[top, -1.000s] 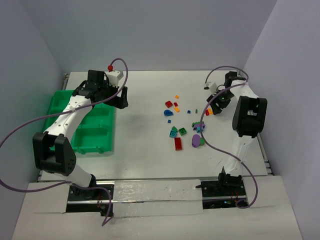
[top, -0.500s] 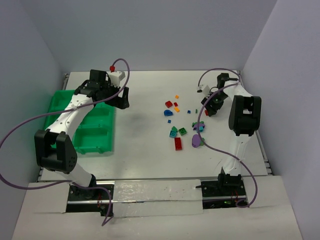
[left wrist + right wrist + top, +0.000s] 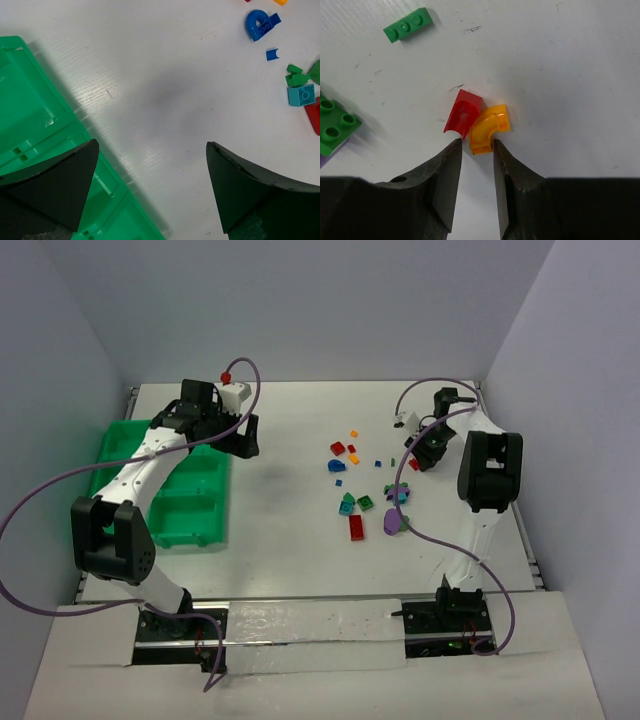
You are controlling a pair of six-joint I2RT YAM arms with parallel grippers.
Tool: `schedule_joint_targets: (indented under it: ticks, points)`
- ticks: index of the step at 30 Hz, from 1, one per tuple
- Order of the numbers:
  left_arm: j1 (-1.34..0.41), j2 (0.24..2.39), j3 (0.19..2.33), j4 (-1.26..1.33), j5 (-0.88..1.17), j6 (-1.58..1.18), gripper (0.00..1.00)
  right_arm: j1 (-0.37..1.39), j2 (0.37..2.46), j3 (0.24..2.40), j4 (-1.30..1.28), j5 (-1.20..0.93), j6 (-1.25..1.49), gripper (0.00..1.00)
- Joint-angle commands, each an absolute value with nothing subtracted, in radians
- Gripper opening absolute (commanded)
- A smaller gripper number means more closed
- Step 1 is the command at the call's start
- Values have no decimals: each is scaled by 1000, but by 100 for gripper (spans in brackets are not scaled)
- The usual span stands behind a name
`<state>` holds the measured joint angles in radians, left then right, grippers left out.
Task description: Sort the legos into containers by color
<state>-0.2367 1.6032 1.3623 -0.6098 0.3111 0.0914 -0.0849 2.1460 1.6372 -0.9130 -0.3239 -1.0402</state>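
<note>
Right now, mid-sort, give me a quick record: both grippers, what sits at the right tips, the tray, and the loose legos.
left gripper: wide open, holding nothing, over the table beside the tray
right gripper: jaws narrow, not clamped, low over the table
at right tips: orange curved piece, its near end between the fingertips; red piece touching it
tray: no bricks in the bins that show
loose legos: scattered mid-table, right of the tray
</note>
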Motion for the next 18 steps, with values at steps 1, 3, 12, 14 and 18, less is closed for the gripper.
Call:
schedule_joint_targets:
  ticks: [1,3,12,14,18]
  points:
    - [-245,1607,1420,-606,316,102,99,-79,2103,1565,-897,-296,-1068,34]
    - [-245,1606,1419,-604,315,99,99,-78,2099,1555,-892,-290,-1071,31]
    - [-249,1589,1396,-594,314,96,99,-78,2038,1524,-885,-296,-1077,23]
    - [-249,1586,1395,-593,317,91,99,-80,2016,1523,-892,-302,-1077,22]
    - [-249,1591,1404,-590,335,74,99,-81,1968,1542,-925,-321,-1076,19]
